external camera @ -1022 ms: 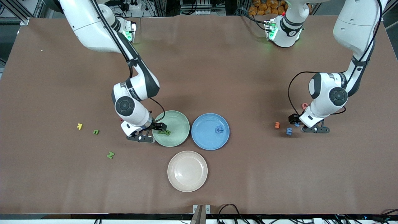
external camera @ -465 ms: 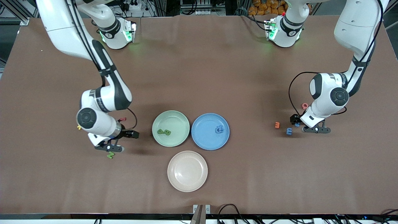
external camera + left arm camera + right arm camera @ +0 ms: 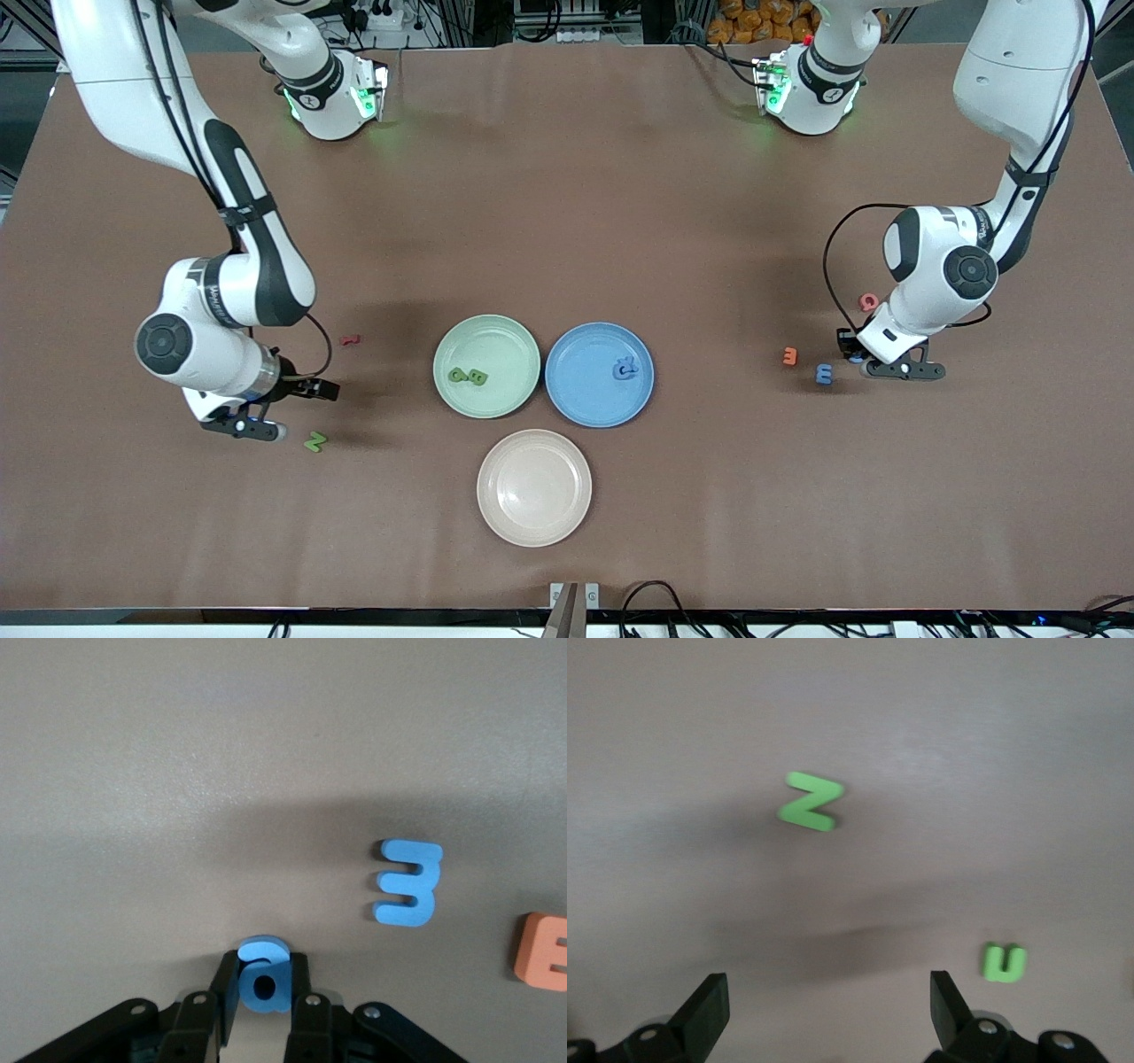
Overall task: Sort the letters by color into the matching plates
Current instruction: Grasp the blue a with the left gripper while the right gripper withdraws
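Note:
My left gripper [image 3: 856, 356] is low at the table toward the left arm's end, shut on a blue letter "a" [image 3: 264, 985]. A second blue letter [image 3: 824, 374] lies beside it. My right gripper [image 3: 288, 409] hangs open and empty toward the right arm's end, over bare table next to a green "Z" [image 3: 314, 440]; a green "u" [image 3: 1004, 962] lies close by. The mint green plate [image 3: 496, 332] holds two green letters [image 3: 468, 377]. The blue plate [image 3: 580, 394] holds a blue letter [image 3: 625, 368].
A beige plate [image 3: 534, 487] sits nearer the front camera than the two coloured plates. An orange letter [image 3: 790, 356] and a pink letter [image 3: 868, 302] lie near the left gripper. A red letter [image 3: 351, 339] lies between the right arm and the green plate.
The right arm swung from the green plate toward its own end of the table, and is still moving past the green "Z". The left gripper closed on the blue "a".

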